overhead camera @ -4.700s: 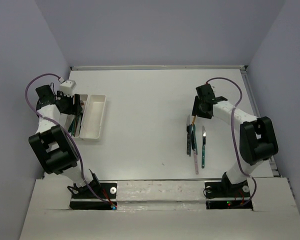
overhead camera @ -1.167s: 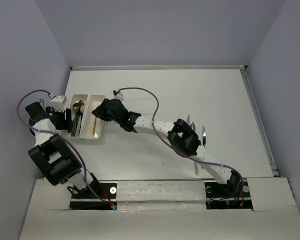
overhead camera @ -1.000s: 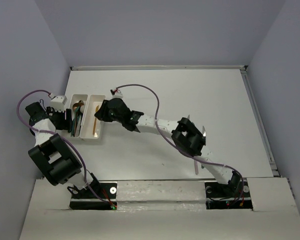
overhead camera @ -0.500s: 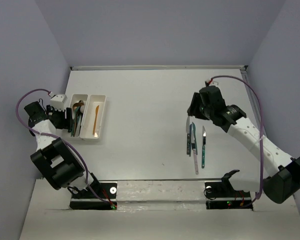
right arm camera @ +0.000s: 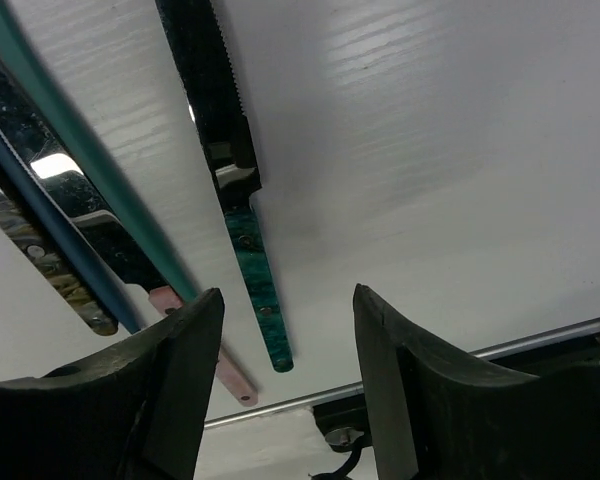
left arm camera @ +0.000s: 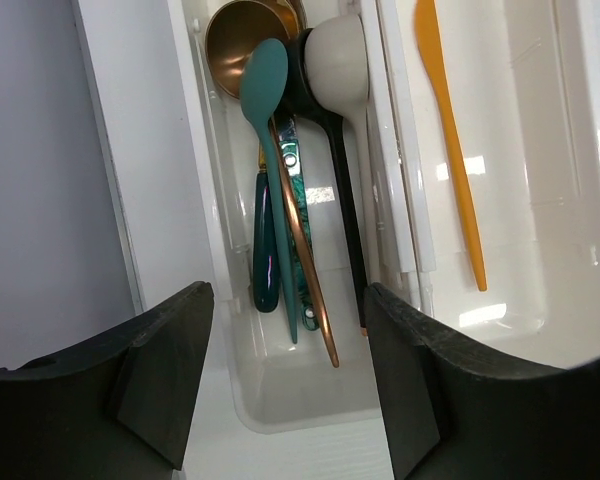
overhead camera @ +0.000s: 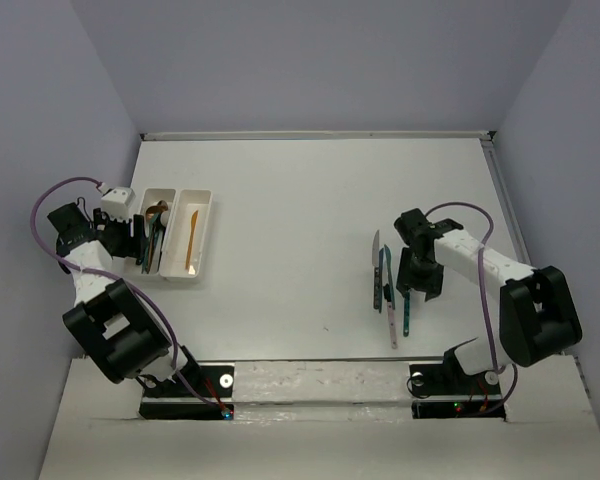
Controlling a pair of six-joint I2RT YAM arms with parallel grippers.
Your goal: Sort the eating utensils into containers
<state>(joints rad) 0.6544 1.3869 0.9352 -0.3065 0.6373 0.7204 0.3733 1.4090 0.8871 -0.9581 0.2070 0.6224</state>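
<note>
Table (overhead camera: 280, 190): white; it carries everything.
Trays (overhead camera: 201, 245): the joined pair sits directly under your left gripper (left arm camera: 288, 295). Spoons (left arm camera: 265, 100) lie in the compartment below its fingers, and an orange knife (left arm camera: 448, 150) in the one to its right.
Left gripper: jaws well apart, nothing held.
Right gripper (right arm camera: 285, 300): jaws wide, nothing held, hanging low over the loose utensils (overhead camera: 384, 290).
Loose utensils: a few slim pieces lying side by side, mostly to the left of the right gripper's gap.
Knife (right arm camera: 238, 200): teal marbled handle, dark serrated blade. Its handle lies between your right fingers, apart from both.
Handling (judged): light, stiff, smooth and flat on the table, so it is likely to skid or pivot. Take it across the handle just behind the blade, clear of the teeth.
Writing: none readable.
</note>
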